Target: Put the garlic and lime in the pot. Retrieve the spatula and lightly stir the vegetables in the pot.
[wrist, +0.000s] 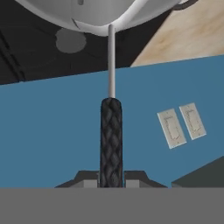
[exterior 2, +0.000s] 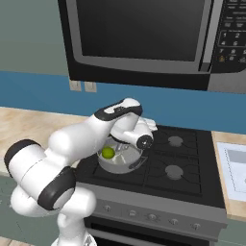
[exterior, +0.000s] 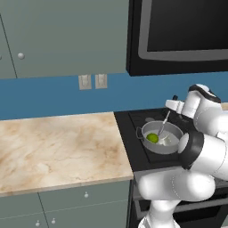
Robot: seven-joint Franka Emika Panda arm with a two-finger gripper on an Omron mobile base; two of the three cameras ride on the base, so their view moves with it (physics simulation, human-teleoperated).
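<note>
The pot (exterior: 161, 138) sits on the front left burner of the stove (exterior 2: 185, 161), and the lime (exterior: 152, 137) lies inside it, toward its left side. A pale lump just beside the lime, near the spatula's (exterior: 164, 124) lower end, is probably the garlic (exterior: 166, 140) — too small to be sure. So the loading step looks done. The spatula is already fetched: the claw (wrist: 111, 177) is clamped on its black handle, and the thin shaft slants down into the pot, its head hidden among the contents. What seems left is the stirring itself — whether it has begun cannot be told. The marble surface (exterior: 58, 147) lies to the stove's left, the microwave (exterior 2: 144, 38) above.
</note>
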